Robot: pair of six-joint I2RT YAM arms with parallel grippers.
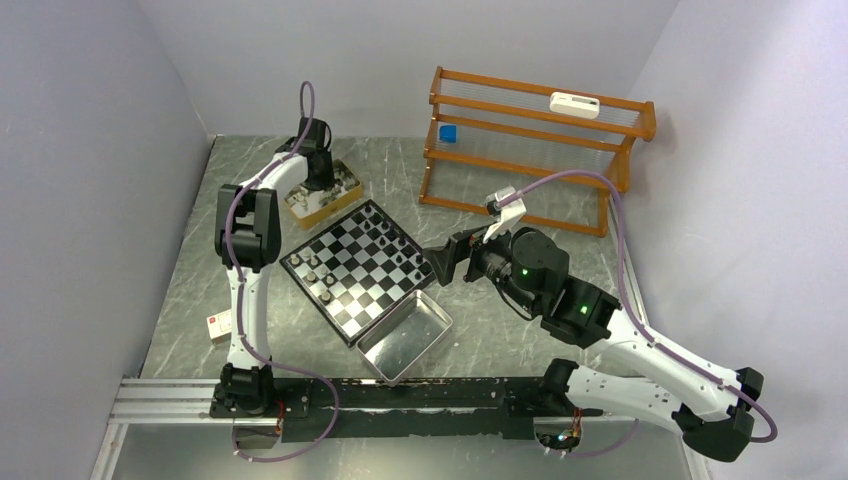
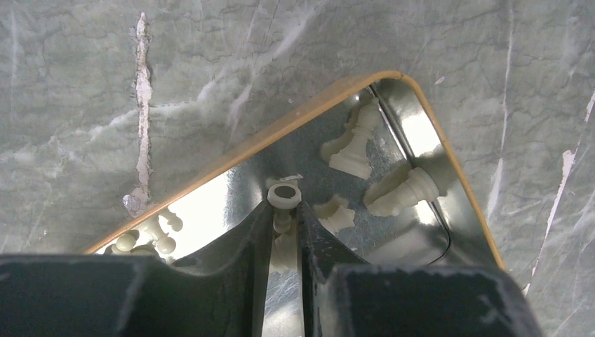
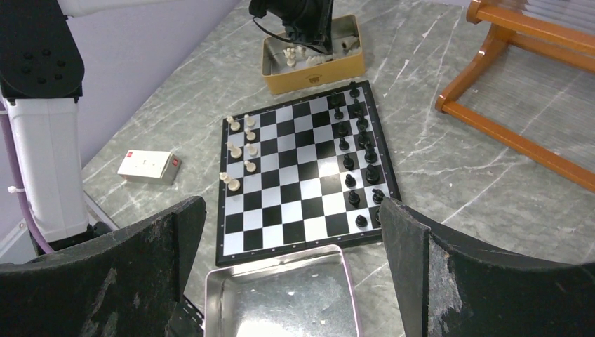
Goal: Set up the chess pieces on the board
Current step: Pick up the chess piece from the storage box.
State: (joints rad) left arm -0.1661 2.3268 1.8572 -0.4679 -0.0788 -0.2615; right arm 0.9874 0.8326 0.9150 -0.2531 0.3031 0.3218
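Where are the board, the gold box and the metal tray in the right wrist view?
board (image 3: 302,184): right wrist view, a bare square near its middle.
gold box (image 3: 316,76): right wrist view, its near outer wall.
metal tray (image 3: 281,302): right wrist view, its bare floor.

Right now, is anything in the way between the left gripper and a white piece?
Nothing visible. A white piece already sits between the fingers of the left gripper, inside the gold box. Other pieces lie beside it.
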